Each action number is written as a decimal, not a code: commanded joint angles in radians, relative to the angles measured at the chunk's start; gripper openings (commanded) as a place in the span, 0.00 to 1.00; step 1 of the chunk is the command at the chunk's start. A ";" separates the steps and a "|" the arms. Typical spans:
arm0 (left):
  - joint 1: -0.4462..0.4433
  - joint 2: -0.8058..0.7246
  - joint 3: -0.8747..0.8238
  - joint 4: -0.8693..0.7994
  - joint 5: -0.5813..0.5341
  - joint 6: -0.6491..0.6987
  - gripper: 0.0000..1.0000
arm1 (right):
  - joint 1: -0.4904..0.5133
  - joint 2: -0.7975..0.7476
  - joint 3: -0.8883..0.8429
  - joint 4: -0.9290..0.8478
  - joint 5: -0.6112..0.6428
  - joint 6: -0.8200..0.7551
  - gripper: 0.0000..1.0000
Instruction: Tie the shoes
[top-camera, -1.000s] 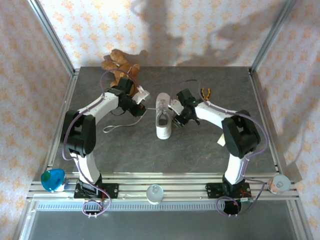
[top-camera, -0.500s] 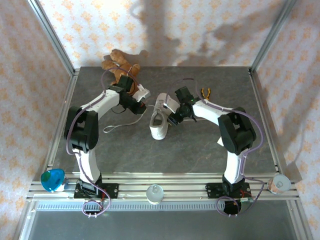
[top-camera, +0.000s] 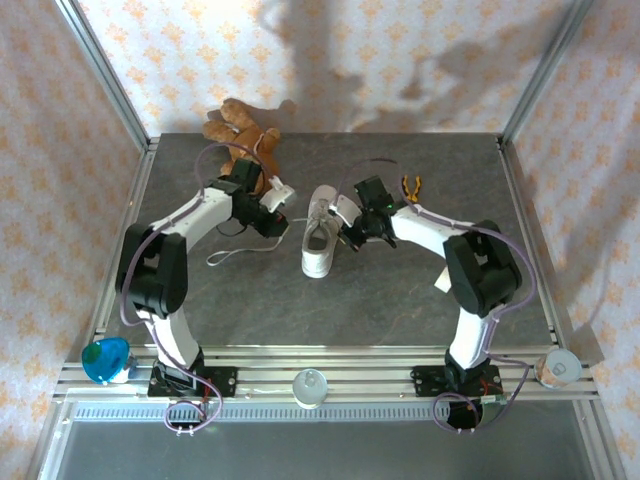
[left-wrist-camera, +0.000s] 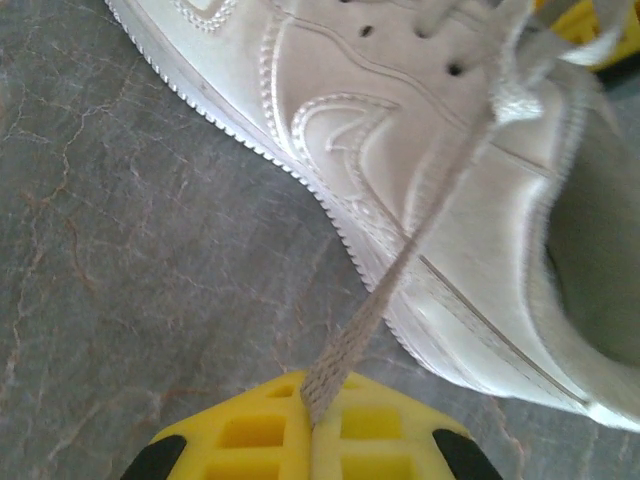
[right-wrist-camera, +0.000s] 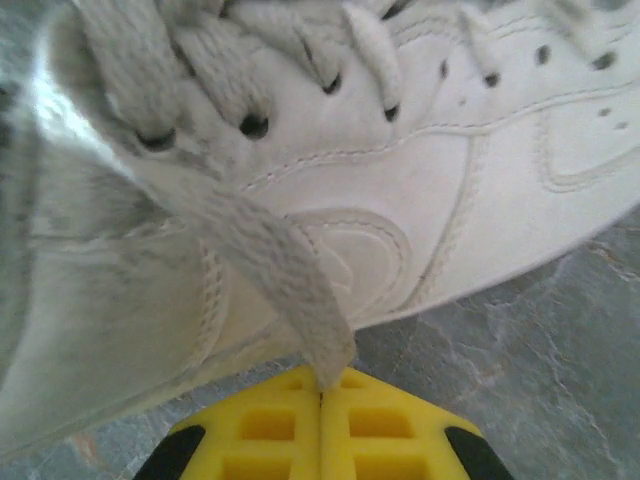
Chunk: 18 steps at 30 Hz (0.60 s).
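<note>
The white sneaker (top-camera: 319, 232) lies near the table's middle, toe toward the back and slightly to the right. Just left of its middle, my left gripper (top-camera: 277, 212) is shut on a thin white lace (left-wrist-camera: 400, 280) that runs taut from the yellow fingertips (left-wrist-camera: 250, 430) up to the shoe's eyelets (left-wrist-camera: 455, 70). On the shoe's right side, my right gripper (top-camera: 347, 232) is shut on the other lace (right-wrist-camera: 275, 270), which comes off the shoe's (right-wrist-camera: 420, 180) top eyelets into the closed yellow pads (right-wrist-camera: 380, 430). A loose lace loop (top-camera: 240, 256) trails on the table to the left.
A brown teddy bear (top-camera: 237, 135) lies at the back left, right behind my left arm. Orange-handled pliers (top-camera: 410, 186) rest behind my right arm. A blue object (top-camera: 104, 360) and a round white one (top-camera: 558, 368) sit on the front rail.
The right gripper has closed on the lace at the shoe's right side. The shoe's heel has swung a little to the left. The left gripper stays shut on its lace.
</note>
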 joint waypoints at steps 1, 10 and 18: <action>0.007 -0.083 -0.038 -0.029 -0.039 -0.013 0.00 | -0.012 -0.085 -0.036 0.074 0.072 0.081 0.00; 0.015 -0.138 -0.072 -0.016 -0.126 -0.055 0.00 | -0.038 -0.129 -0.019 0.003 0.251 0.245 0.00; 0.059 -0.058 -0.021 -0.065 -0.196 -0.095 0.00 | -0.061 -0.128 -0.032 -0.081 0.317 0.279 0.00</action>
